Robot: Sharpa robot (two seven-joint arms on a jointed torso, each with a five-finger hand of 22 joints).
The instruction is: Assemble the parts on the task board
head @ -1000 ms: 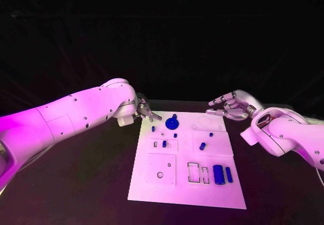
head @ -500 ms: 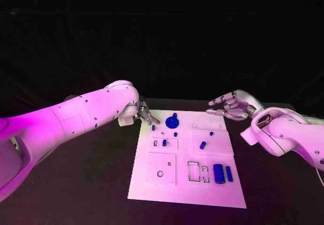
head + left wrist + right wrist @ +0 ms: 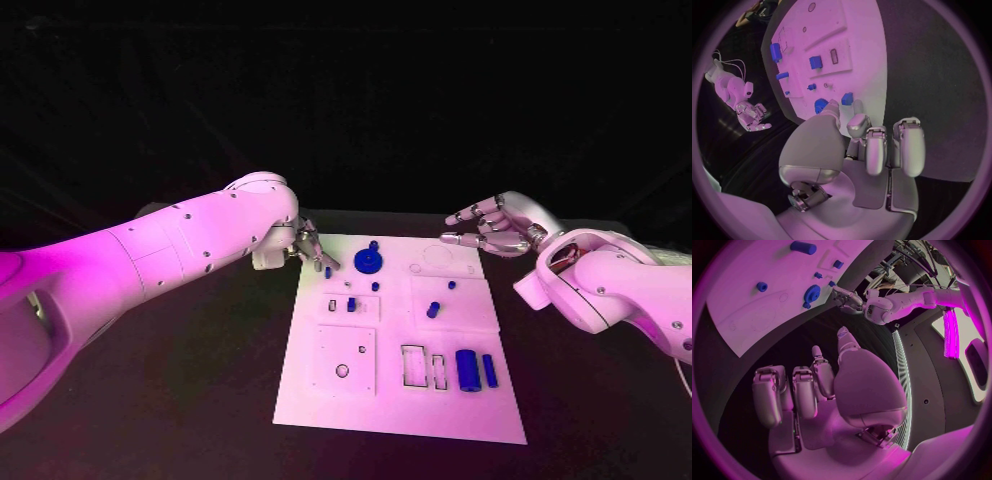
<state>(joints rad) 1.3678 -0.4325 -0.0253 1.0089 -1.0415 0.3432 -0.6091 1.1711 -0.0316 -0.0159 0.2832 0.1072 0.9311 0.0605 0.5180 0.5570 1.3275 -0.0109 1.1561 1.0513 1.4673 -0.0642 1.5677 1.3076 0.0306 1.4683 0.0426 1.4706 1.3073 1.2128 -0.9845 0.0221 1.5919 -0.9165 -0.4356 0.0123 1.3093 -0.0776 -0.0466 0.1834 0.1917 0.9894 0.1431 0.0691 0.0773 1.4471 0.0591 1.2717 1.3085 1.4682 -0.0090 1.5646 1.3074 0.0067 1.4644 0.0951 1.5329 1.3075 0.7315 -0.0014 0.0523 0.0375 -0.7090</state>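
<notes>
Head view: white task board (image 3: 404,400) lying mid-table, long side running away from the robot, blue parts scattered over it.
Left hand (image 3: 309,248): hovering at the board's far left corner, mostly hidden behind its own arm from up here, so can't tell the grip from this angle.
Left wrist view: fills that gap, fingers (image 3: 877,150) curled in side by side, nothing between them, thumb tip near a small blue block (image 3: 847,98) at the board's edge; touching or not, can't tell.
Right hand (image 3: 495,228): off the board's far right corner, over the black table (image 3: 159,400), fingers bent inward and apart, holding nothing.
Right wrist view: same story, empty palm, plus the left hand across the board.
Gear (image 3: 368,263): round blue piece near the far edge, just beside the left hand.
Cylinder (image 3: 467,371): big blue one lying near the board's near right corner, slimmer blue peg (image 3: 489,372) just beside it.
Small pegs: a few dotted around the board's middle, too tiny to sort out.
</notes>
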